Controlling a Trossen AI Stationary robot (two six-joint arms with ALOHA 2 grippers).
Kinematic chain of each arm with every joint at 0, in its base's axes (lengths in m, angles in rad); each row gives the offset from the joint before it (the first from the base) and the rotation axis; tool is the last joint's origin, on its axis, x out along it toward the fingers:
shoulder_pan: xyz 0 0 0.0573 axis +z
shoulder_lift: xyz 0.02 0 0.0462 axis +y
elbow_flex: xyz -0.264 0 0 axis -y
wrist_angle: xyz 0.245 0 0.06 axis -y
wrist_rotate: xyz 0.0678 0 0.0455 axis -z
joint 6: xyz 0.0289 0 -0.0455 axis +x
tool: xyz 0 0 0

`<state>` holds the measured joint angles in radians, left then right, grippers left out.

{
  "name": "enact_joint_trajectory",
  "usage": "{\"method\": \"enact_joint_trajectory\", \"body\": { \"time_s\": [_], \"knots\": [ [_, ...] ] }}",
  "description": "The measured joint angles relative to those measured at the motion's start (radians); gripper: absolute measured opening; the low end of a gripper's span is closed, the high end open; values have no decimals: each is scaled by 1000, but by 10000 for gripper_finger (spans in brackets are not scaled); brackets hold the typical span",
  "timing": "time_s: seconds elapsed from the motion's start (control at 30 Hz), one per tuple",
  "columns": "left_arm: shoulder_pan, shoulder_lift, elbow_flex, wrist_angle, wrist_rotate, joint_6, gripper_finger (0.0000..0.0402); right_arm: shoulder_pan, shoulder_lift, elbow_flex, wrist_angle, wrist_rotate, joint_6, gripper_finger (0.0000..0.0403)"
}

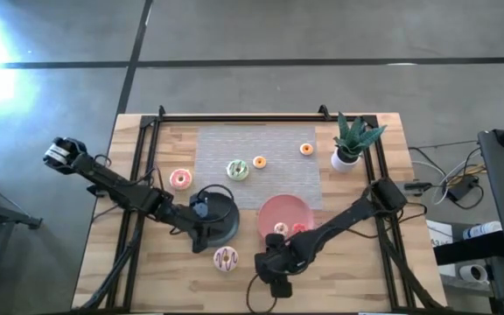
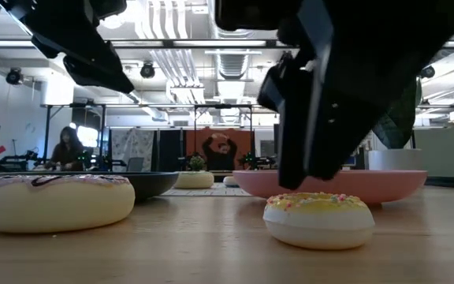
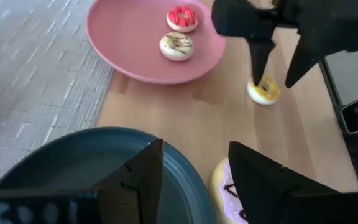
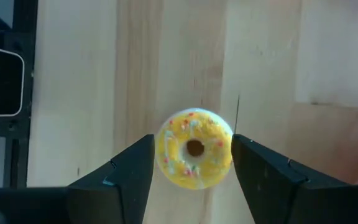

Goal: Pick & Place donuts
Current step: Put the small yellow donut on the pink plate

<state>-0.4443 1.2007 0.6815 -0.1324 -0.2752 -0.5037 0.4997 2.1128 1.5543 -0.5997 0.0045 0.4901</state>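
A small yellow sprinkled donut (image 4: 194,155) lies flat on the wood near the table's near edge; my right gripper (image 4: 192,142) hangs open just above it, pointing down, a finger on either side, apart from it. My left gripper (image 3: 194,149) is open and holds nothing above the black plate (image 1: 226,223). A white dark-drizzled donut (image 1: 226,258) lies on the table just near of that plate. The pink plate (image 1: 285,210) holds a red donut (image 3: 182,18) and a pale drizzled one (image 3: 176,45). A pink donut (image 1: 180,179), a green one (image 1: 237,169) and two orange ones (image 1: 259,162) (image 1: 306,149) lie farther back.
A grey placemat (image 1: 261,144) covers the far middle of the table, with a potted plant (image 1: 348,140) at its right. A black frame rail (image 1: 234,116) runs along the table's far edge. The two arms stand close together over the near middle. A person stands in the room beyond.
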Motion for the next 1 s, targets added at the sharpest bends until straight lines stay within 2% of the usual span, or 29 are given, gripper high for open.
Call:
{"method": "enact_joint_trajectory", "body": {
  "time_s": [0.13,0.63,0.77,0.9,0.93,1.0],
  "knots": [
    [-9,0,-1,1,-47,2,156,0,-1,-5,0,23,24,205],
    [-11,0,-34,7,-61,-49,156,-12,47,-22,16,-10,12,154],
    [-10,0,-34,8,-73,-49,156,-22,40,-22,8,-22,19,123],
    [-10,0,-34,9,-84,-49,156,-45,17,-22,-12,-50,58,68],
    [-10,0,-34,8,-85,-49,156,-50,4,-21,-13,-39,72,53],
    [-10,0,-34,9,-86,-50,156,-50,-44,-13,-49,53,99,26]
  ]
}}
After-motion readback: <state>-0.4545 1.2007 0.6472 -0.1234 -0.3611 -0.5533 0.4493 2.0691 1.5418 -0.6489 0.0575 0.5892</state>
